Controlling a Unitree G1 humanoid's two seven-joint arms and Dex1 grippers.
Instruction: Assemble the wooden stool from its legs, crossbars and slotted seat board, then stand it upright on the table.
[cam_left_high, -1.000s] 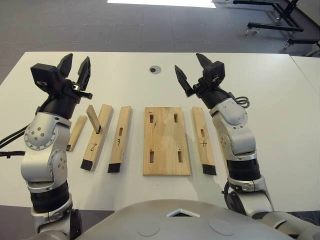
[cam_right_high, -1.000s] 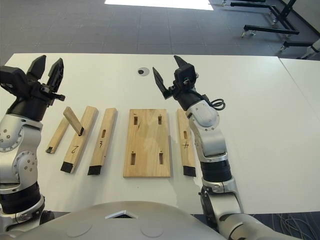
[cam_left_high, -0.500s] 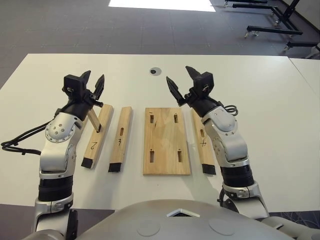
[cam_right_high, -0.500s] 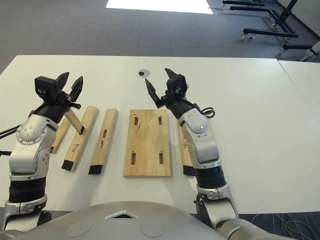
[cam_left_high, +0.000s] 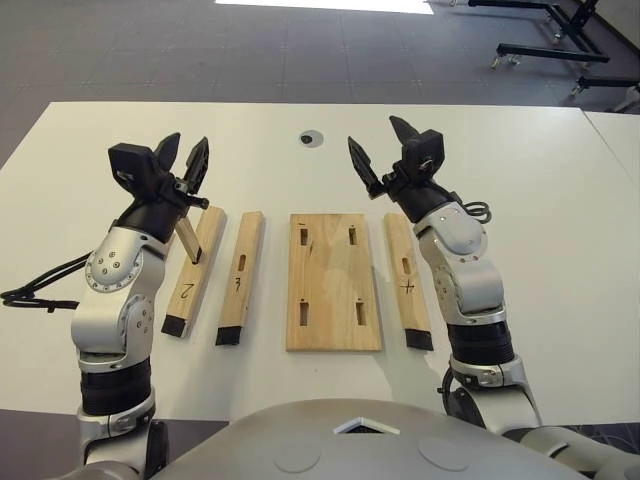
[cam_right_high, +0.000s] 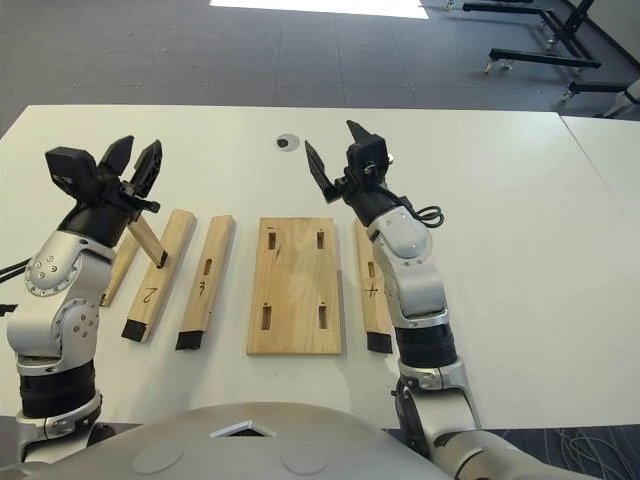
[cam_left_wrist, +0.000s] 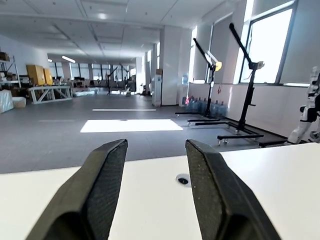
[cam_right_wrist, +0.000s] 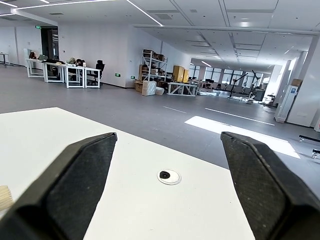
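The board (cam_left_high: 333, 282) lies flat on the table (cam_left_high: 560, 250), its long axis running away from the robot. Four slots are cut through it. Three legs are laid beside it along nearly the same axis, with their dark ends nearest the robot. Two legs are on the board's left: the outer leg (cam_left_high: 195, 275) is hand-marked "2" and the inner leg (cam_left_high: 240, 277) "3". A third leg (cam_left_high: 407, 280), marked "+", lies just right of the board. The far ends of the "2" and "+" legs are angled slightly toward the board. A short crossbar (cam_left_high: 187, 240) is stuck in the slot of the "2" leg, tilted up and to the left. A thinner stick (cam_right_high: 118, 268) lies left of that leg.

The left gripper (cam_left_high: 190, 142) is held above the crossbar, jaws apart and nothing between them. The right gripper (cam_left_high: 373, 133) is held beyond the far end of the "+" leg, jaws spread wide. A grommet (cam_left_high: 313, 139) is set in the table farther off.
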